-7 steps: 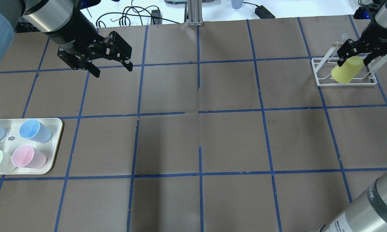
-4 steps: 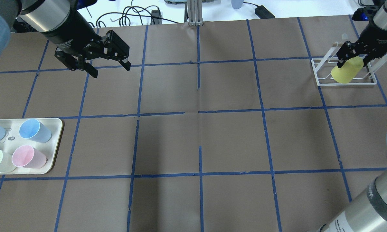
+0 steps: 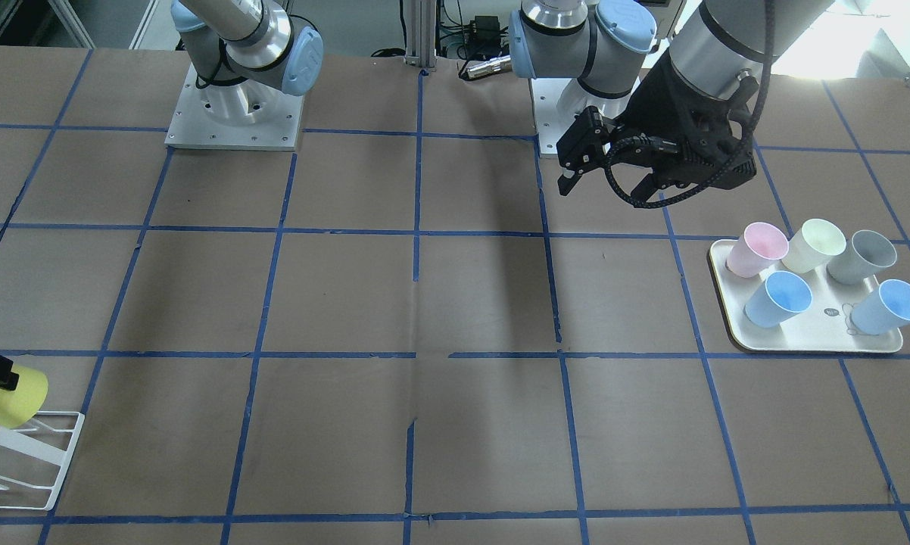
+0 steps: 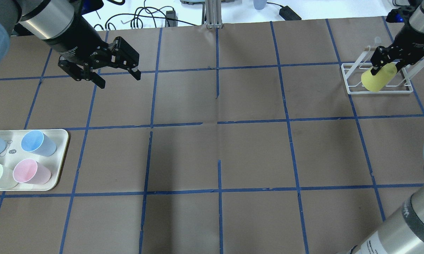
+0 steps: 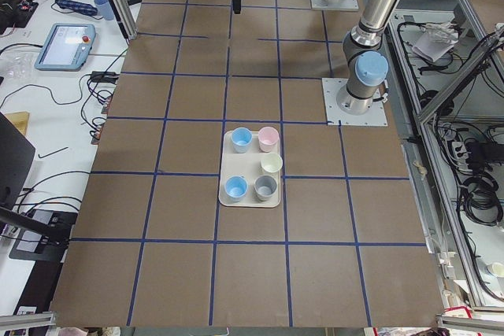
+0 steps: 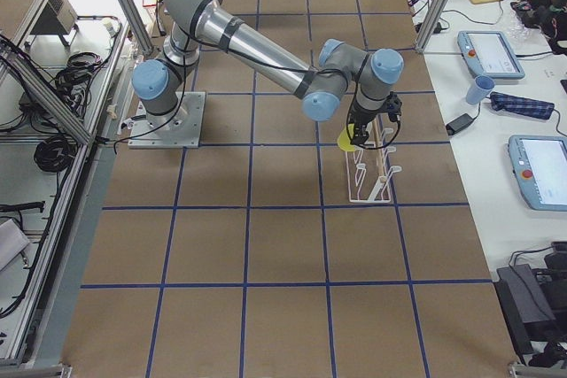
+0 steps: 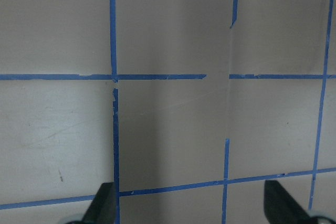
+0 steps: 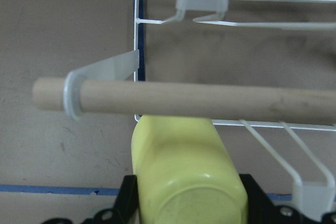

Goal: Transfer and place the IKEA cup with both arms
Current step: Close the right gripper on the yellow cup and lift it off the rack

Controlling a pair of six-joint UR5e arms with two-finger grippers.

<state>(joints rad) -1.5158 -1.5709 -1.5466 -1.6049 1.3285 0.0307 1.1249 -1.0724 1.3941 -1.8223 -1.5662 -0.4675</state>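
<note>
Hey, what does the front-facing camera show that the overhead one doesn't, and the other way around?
Only the front-facing view shows the grey cup on the tray and both arm bases. Only the overhead view shows the whole white rack and the right pincer closed on the yellow cup; the front-facing view cuts rack and pincer off at its edge. Both show the open left pincer, the yellow cup, the pink cup and the taped brown table.

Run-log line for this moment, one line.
right tool shut on IKEA cup, tilted, at white rack | left tool open, empty, above table | handover not yet done
</note>
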